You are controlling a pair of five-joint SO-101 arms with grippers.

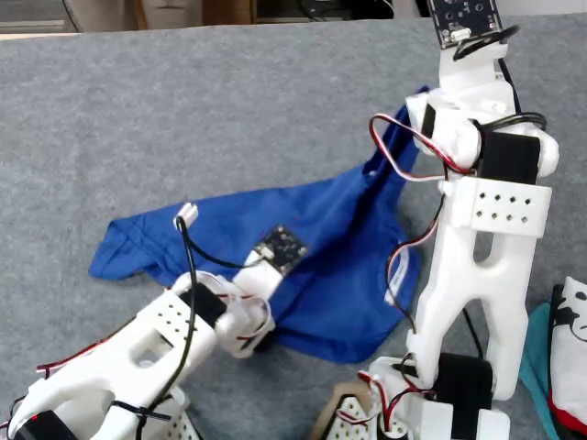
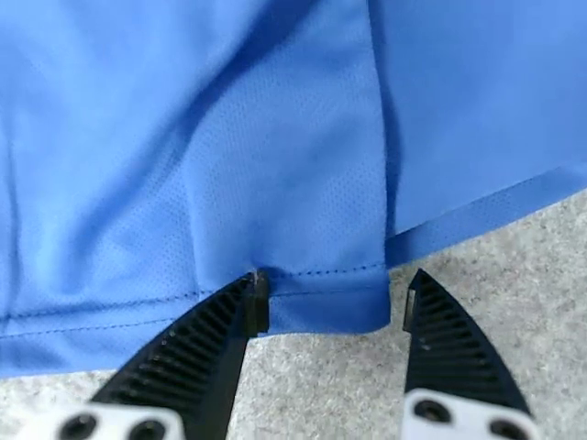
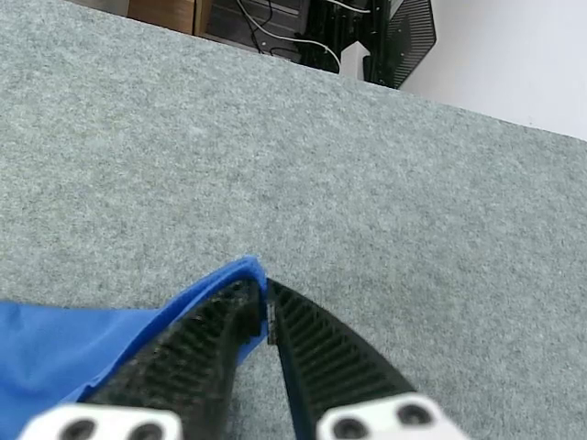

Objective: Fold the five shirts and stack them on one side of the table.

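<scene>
One blue shirt (image 1: pixel 312 238) is on the go rn, lying crumpled and half spread across the middle of the grey surface (image 1: pixel 183 119), def not folded yet. Right hand (image 3: pixel 266 316) is pressed together on a corner of the cloth at the far side, pinching it. Left hand (image 2: pixel 330 302) is down at the near hem (image 2: pixel 312 280), spread wide w/ a small doubled-over bit of hem sitting between its two sides. One tip is touching the cloth, nothing gripped. So imo this is the grab-both-ends step before the first fold, early days for the whole job. Next move prob needs the left hand to close on that hem w/o bunching more fabric in, then both arms pull the cloth flat. Other stuff: a teal cloth (image 1: pixel 534 353) and a white one w/ black and red marks (image 1: pixel 570 316) sit at the surface edge by the right arm (image 1: pixel 486 247), likely more shirts waiting. That arm stands tall right over the shirt's side, so it could drag fabric when it swings.
</scene>
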